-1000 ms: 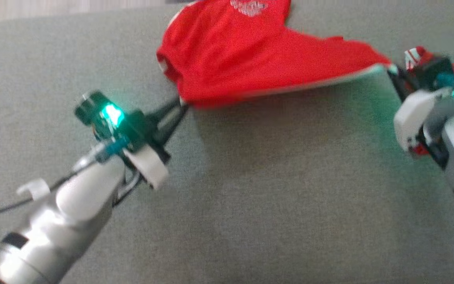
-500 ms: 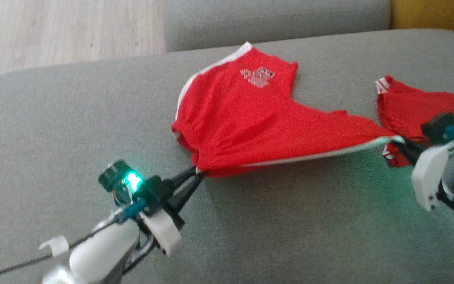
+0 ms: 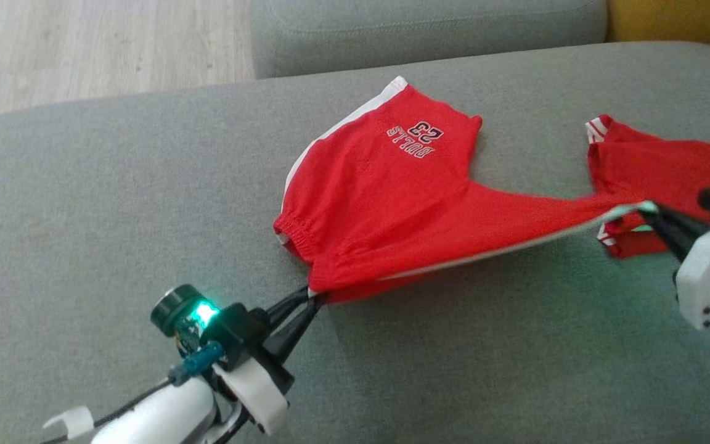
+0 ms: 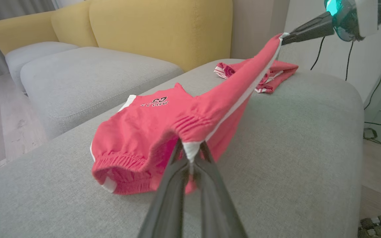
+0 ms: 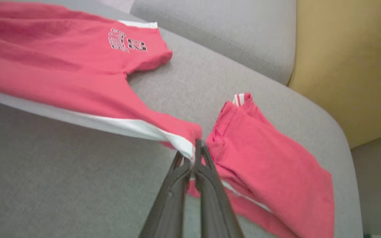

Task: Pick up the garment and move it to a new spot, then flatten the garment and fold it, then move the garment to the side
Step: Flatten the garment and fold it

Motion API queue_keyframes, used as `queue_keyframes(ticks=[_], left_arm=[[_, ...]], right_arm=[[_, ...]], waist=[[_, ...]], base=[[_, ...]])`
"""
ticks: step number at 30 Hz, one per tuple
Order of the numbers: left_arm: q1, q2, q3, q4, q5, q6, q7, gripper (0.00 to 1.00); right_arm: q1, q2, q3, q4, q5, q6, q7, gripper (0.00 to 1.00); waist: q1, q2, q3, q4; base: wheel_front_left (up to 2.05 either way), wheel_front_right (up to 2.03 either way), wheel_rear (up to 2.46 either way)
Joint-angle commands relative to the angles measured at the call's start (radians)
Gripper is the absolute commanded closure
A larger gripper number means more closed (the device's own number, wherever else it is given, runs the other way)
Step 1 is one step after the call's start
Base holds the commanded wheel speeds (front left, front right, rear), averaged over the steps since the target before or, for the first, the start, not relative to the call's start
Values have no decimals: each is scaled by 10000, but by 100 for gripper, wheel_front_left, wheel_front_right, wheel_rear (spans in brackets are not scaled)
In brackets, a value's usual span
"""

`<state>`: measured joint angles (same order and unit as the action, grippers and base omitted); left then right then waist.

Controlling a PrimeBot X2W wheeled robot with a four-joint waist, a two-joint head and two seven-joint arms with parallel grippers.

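Red fabric shorts (image 3: 392, 203) with a white side stripe and a black-and-white print "BULLS 23" (image 3: 415, 139) are on the wide grey fabric sofa cushion (image 3: 114, 203), near its middle. They are partly lying and partly lifted. The leg with the print lies flat on the cushion, on the far side from the robot. The near edge, the one with the white stripe, is raised above the cushion and pulled into a nearly straight line between the two arms.

The left pincer (image 3: 313, 297) is clenched on the gathered waistband corner, just where the white stripe ends. In the left wrist view the two dark fingers (image 4: 174, 178) meet on this white piece of cloth. The right pincer (image 3: 651, 211) is clenched on the other end of the same stripe, and its fingers are pressed together on the cloth in the right wrist view. The two pincers are well apart, and the cloth between them hangs a little under the tight edge.

A second red garment with white striped trim (image 3: 651, 163) lies folded on the same cushion, just beside the right pincer and behind it. Whether it touches the shorts, I cannot tell.

Behind the cushion there are another grey seat (image 3: 429, 31) and a yellow sofa back (image 4: 160, 29). A pale wooden floor (image 3: 84, 43) is on the left.
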<state>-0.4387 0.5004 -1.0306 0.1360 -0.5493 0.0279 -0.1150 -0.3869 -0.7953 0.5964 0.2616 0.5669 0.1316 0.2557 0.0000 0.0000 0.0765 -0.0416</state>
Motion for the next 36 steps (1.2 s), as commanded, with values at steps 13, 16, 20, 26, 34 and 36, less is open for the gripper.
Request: queue_keyframes(ticks=[13, 16, 20, 26, 34, 36], left_arm=[[-2162, 124, 1463, 401, -83, 597, 281, 100], [-2654, -93, 1538, 729, -47, 568, 323, 100], [-3276, -464, 1506, 1195, 29, 430, 365, 100], [-4038, -1037, 1389, 1876, 153, 159, 187, 100], [-4559, -1735, 1181, 2696, 219, -67, -138, 100], [-4624, -1827, 1132, 2853, 223, -110, -167, 100]], right_arm=[[-2223, 1341, -1431, -112, -1782, -9, 351, 100], [-3211, 1566, -1188, 501, -1998, -9, 256, 100], [-4527, 1684, -707, 1402, -2204, -9, 197, 100], [-6243, 1751, 50, 2771, -2360, -9, 32, 100], [-7499, 1900, 1145, 4409, -2333, -9, -324, 100], [-7648, 1939, 1317, 4681, -2310, -9, -436, 100]], waist=[[0, 0, 1821, 825], [0, 0, 2295, 1121], [0, 0, 2892, 1581], [0, 0, 3641, 2153], [0, 0, 4168, 2650], [0, 0, 4210, 2692]], base=[[0, 0, 0], [0, 0, 0], [0, 0, 0], [0, 0, 0], [0, 0, 0], [0, 0, 0]])
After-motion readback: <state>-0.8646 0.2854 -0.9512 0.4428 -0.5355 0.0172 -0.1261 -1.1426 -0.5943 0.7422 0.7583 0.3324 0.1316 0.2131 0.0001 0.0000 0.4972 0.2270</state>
